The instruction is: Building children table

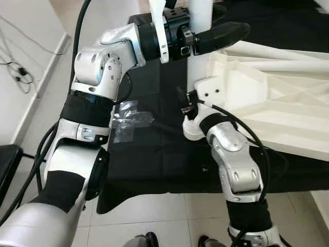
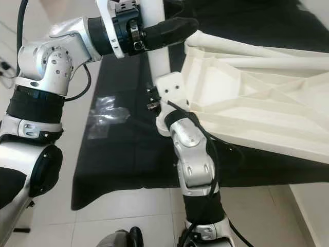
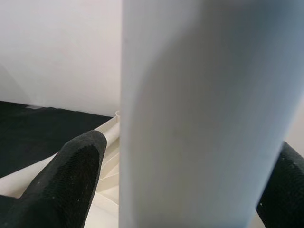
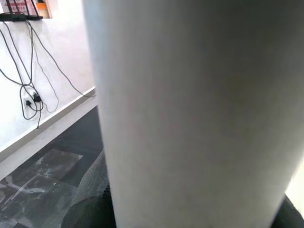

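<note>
A white table top (image 2: pixel 257 98) lies upside down on a black cloth (image 1: pixel 149 159), its ribbed underside facing up, taking up the right half of the cloth and running off toward the cloth's far right corner. At the table top's near left corner a white table leg (image 2: pixel 157 56) stands upright in its socket, rising out of the head views' upper edge.

The left gripper (image 1: pixel 205 31) reaches in from the cloth's left side, high on the leg. Its black fingers (image 3: pixel 71 175) sit one on each side of the white tube, open around it, so the leg stands unclamped between them; the left wrist view shows the tube close up with a finger at either flank and the ribbed table top below.

The right gripper (image 1: pixel 198 110) comes up from the cloth's near edge and meets the same leg low down, just beside the corner socket of the table top. From the head views its dark finger pieces show at the left side of its white wrist housing. In the right wrist view the tube looms very close with dark finger surfaces (image 4: pixel 92 194) hugging its base, so it appears to grip the leg.

A crumpled clear plastic bag (image 1: pixel 128 121) lies on the cloth left of the leg, near the cloth's left edge. Pale floor tiles (image 1: pixel 154 216) show beyond the cloth's near edge.
</note>
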### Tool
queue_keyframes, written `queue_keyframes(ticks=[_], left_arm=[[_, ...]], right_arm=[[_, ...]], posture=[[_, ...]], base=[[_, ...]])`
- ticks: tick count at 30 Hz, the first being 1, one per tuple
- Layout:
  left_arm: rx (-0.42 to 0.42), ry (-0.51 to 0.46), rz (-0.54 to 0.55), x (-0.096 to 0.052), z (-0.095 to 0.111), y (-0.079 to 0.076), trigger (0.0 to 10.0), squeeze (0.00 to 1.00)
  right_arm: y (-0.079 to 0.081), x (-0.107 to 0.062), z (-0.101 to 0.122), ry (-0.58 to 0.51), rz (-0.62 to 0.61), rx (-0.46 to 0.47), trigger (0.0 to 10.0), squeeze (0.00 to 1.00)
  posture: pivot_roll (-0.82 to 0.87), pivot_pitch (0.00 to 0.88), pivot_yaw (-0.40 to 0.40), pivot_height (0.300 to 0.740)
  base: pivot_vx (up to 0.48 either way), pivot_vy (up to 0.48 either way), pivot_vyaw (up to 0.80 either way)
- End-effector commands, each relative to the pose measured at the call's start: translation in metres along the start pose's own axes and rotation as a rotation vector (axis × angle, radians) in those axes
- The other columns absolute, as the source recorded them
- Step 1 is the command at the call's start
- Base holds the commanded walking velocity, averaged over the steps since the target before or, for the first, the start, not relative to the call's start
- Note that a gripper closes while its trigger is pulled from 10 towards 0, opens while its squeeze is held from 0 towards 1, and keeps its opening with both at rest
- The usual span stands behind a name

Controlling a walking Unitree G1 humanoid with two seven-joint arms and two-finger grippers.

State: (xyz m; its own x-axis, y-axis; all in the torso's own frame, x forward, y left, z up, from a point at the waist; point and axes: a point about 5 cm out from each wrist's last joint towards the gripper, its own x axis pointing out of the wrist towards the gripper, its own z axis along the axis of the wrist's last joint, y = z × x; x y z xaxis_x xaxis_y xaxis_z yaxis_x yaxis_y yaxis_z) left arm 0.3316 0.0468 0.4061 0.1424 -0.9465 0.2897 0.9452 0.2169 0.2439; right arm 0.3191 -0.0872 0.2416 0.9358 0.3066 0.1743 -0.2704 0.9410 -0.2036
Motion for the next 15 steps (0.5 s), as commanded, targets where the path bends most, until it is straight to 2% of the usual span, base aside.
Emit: queue_keyframes(ticks=[1,2,3,4,15], left_arm=[[0.011,0.026,-0.003,-0.004,-0.003,-0.002,9.1,0.0],[0.011,0.026,-0.003,-0.004,-0.003,-0.002,9.1,0.0],[0.007,0.027,-0.002,-0.006,-0.004,-0.002,2.7,0.0],[0.005,0.028,-0.006,-0.008,-0.004,-0.002,0.0,0.0],[0.008,0.026,-0.014,-0.01,-0.004,-0.004,0.0,0.0]], right_arm=[[0.005,-0.004,-0.042,0.228,-0.019,0.028,0.0,0.0],[0.005,-0.004,-0.042,0.228,-0.019,0.028,0.0,0.0],[0.006,-0.004,-0.039,0.224,-0.038,0.027,0.0,0.0],[0.006,-0.004,-0.037,0.222,-0.049,0.025,0.0,0.0],[0.011,-0.006,-0.031,0.216,-0.079,0.043,0.0,0.0]], posture=[[-0.05,0.206,0.1,0.74],[-0.05,0.206,0.1,0.74],[-0.05,0.208,0.099,0.74],[-0.05,0.208,0.099,0.74],[-0.05,0.211,0.099,0.74]], base=[[0.0,0.0,0.0],[0.0,0.0,0.0],[0.0,0.0,0.0],[0.0,0.0,0.0],[0.0,0.0,0.0]])
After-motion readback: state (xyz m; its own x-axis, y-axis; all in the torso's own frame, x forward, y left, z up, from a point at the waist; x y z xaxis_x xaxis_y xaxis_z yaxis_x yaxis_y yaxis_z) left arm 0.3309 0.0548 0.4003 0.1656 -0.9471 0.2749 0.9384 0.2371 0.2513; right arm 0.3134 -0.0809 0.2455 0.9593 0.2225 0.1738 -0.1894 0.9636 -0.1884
